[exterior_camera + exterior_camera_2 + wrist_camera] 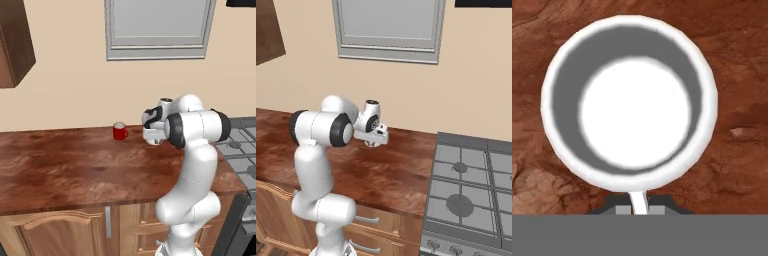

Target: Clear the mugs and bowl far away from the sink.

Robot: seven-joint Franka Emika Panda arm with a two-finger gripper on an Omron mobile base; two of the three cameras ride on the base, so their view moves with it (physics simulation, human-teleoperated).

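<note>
The white mug (629, 102) sits directly under the hand camera, its round mouth seen straight down, with the brown wood grain of the table (737, 75) behind it. A thin white strip — its handle, by the look of it — runs down from the rim into the tool (640, 209), whose jaws are closed on it, so the tool is gripping the white mug by that narrow piece. In the base views the hand (375, 135) is held above the table, which suggests the mug hangs in the air rather than standing, though the mug itself is only partly visible below the hand there.

The main risk I see is the grip: a pinch on a slim handle leaves the cup's body hanging to one side, so a quick swing or a jolt could make it swivel or slip out and drop onto the wood. A release from too high could tip it or send it rolling. A second risk lies in the placing — the red mug (119, 131) stands near the back wall, not far to the left of the hand, and a careless set-down there could knock it.

The table (60, 170) is a reddish-brown wooden worktop over cabinet doors and drawers (60, 232). A gas hob (471, 190) adjoins it on the right. Behind is a beige wall with a grey-framed window (157, 27), and a dark wooden wall cupboard (15, 42) hangs at upper left.
</note>
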